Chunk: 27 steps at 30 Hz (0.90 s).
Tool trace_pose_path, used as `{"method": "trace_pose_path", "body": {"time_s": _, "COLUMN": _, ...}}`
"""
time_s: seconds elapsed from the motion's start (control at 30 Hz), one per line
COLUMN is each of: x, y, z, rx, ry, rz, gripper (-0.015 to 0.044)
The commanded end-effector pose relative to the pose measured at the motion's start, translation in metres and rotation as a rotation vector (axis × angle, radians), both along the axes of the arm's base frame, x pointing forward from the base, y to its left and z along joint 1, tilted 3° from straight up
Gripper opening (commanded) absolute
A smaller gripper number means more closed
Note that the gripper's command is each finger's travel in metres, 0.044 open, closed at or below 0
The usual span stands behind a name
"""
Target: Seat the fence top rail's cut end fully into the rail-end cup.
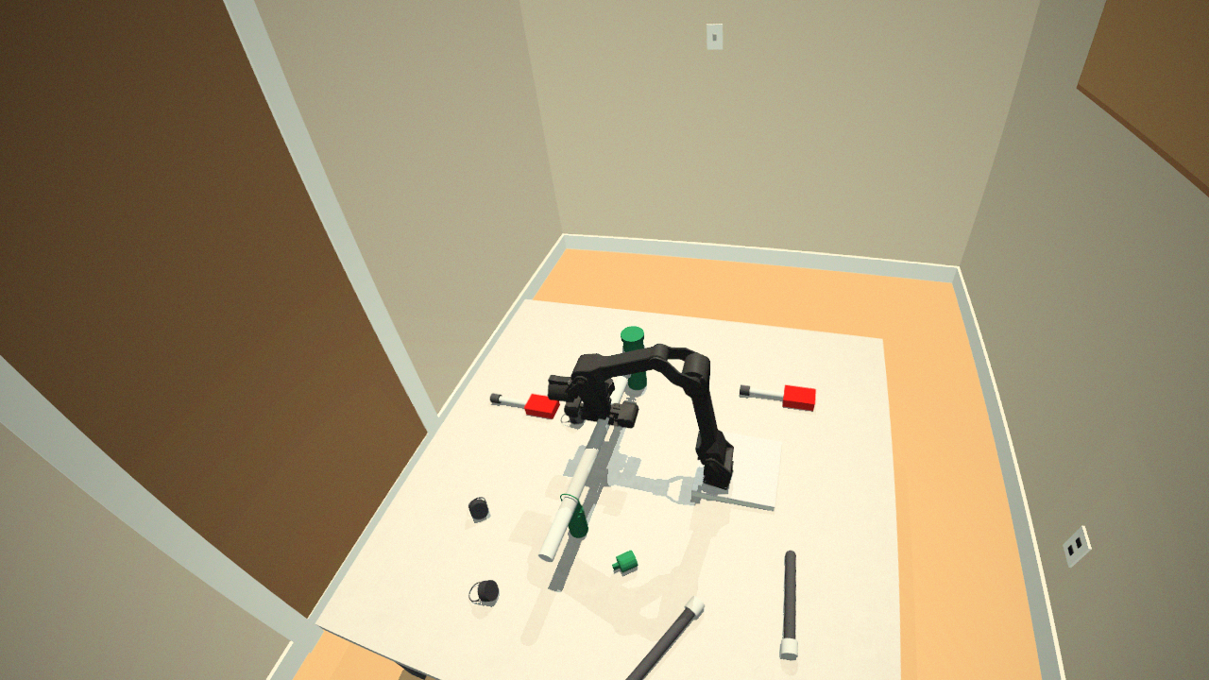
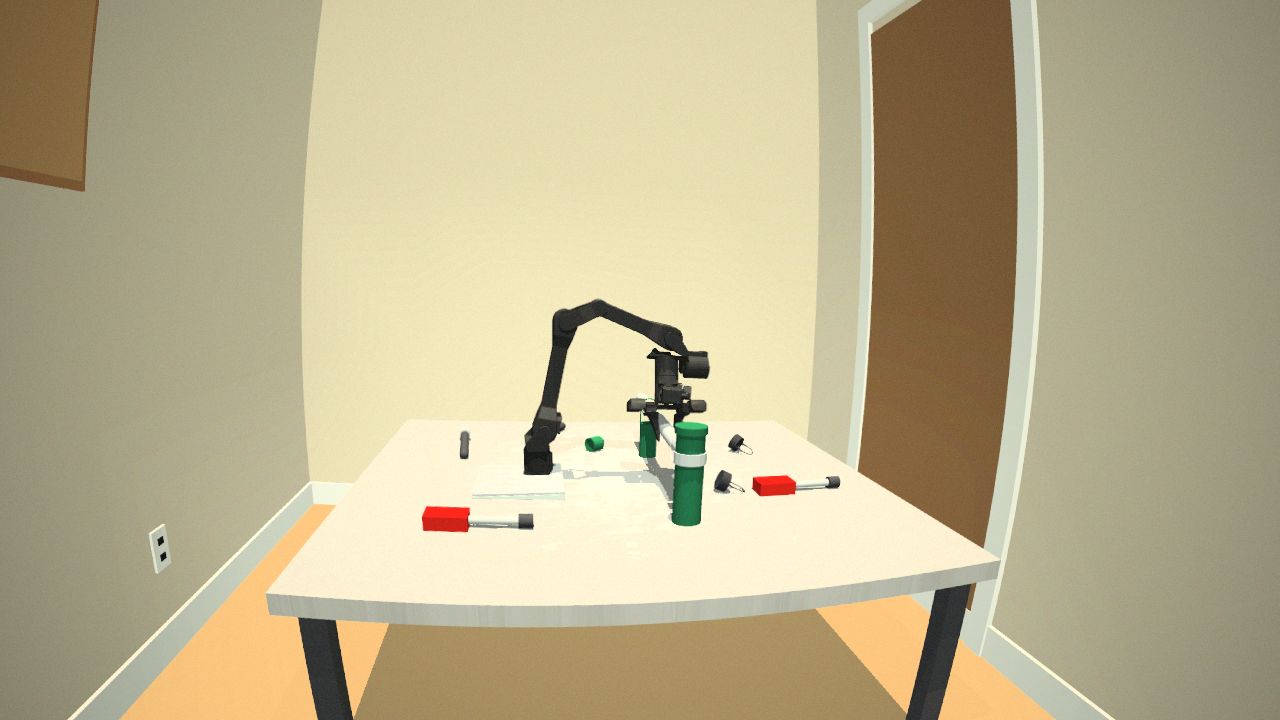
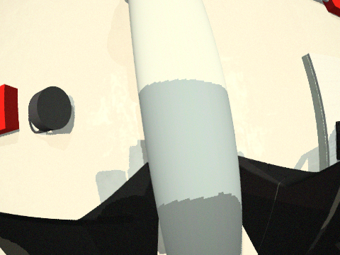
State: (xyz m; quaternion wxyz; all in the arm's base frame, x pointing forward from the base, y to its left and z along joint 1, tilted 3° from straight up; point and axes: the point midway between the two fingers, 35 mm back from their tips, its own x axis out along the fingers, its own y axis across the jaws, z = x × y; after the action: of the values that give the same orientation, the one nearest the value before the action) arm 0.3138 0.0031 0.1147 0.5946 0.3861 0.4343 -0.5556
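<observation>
The pale rectangular table top (image 2: 805, 546) carries the whole fence mock-up, with the black six-joint arm (image 1: 697, 397) arched over it from its base toward the tall green cylindrical post (image 2: 689, 474), which wears a light grey brace band (image 2: 690, 459) high up, just under its cap. The long white tubular top rail (image 1: 583, 477) slants across the table, passing through the thin green wire loop cap (image 1: 572, 501) on the shorter green post beside it, its free end held up off the table toward the table edge and its cut end running roughly level toward the big post. The black parallel-jaw gripper (image 1: 602, 412) sits on the rail's upper stretch, near the big post, and its fingers are clamped narrow on the rail — the wrist view shows the white tube (image 3: 189, 137) running straight between the dark jaws. So the grasp looks made, and the step in hand is the feed: the cut end does not appear home yet, though the cup itself is too small to make out. The next move calls for sliding the rail along its own axis toward the post, keeping it level with the cup and not nudging the band downward — then opening and backing off.
</observation>
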Motion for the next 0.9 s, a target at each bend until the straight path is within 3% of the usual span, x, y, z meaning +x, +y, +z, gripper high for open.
{"method": "trace_pose_path", "body": {"time_s": 0.0, "x": 0.0002, "y": 0.0001, "z": -0.0001, "rx": 0.001, "ry": -0.001, "rz": 0.001, "gripper": 0.0000}}
{"method": "trace_pose_path", "body": {"time_s": 0.87, "x": 0.0033, "y": -0.0018, "z": 0.0071, "rx": 0.001, "ry": -0.001, "rz": 0.001, "gripper": 0.0000}}
